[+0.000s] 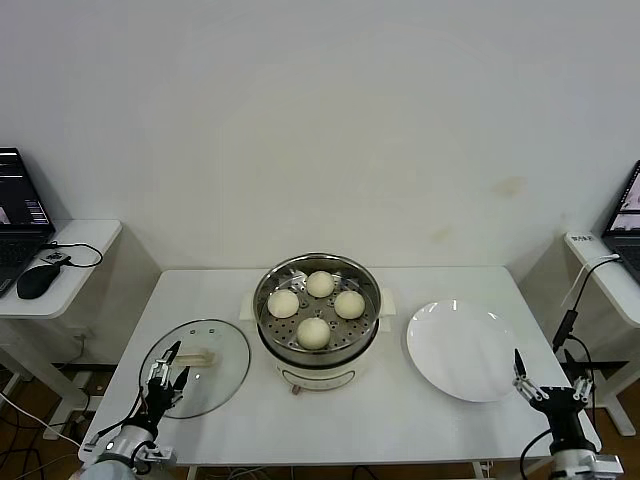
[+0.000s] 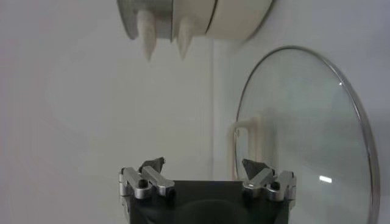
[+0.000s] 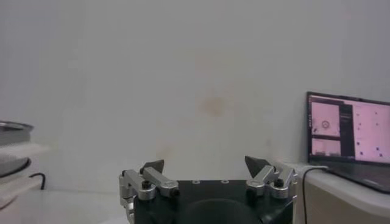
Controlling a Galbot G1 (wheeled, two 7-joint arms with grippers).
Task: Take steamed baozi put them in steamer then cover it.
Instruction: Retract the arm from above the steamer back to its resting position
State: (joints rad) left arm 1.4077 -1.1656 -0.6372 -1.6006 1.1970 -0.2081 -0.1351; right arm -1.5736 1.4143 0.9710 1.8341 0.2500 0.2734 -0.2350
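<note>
Head view: we see four cream-white round baozi (image 1: 317, 307) already in the shiny steel steamer (image 1: 318, 340); the clear glass lid (image 1: 196, 366) remains on the desk (image 1: 330, 420), beneath our wide-open, empty left gripper (image 1: 170, 362); right gripper (image 1: 548, 386) likewise

1. Left gripper (image 1: 167, 370): low at the near-left, pointing away from the body, jaws spread wide, nothing between them.
2. Right gripper (image 1: 548, 385): low at the near-right, pointing up and forward, jaws apart, apparently empty.
3. Upper arms mostly out of frame.
</note>
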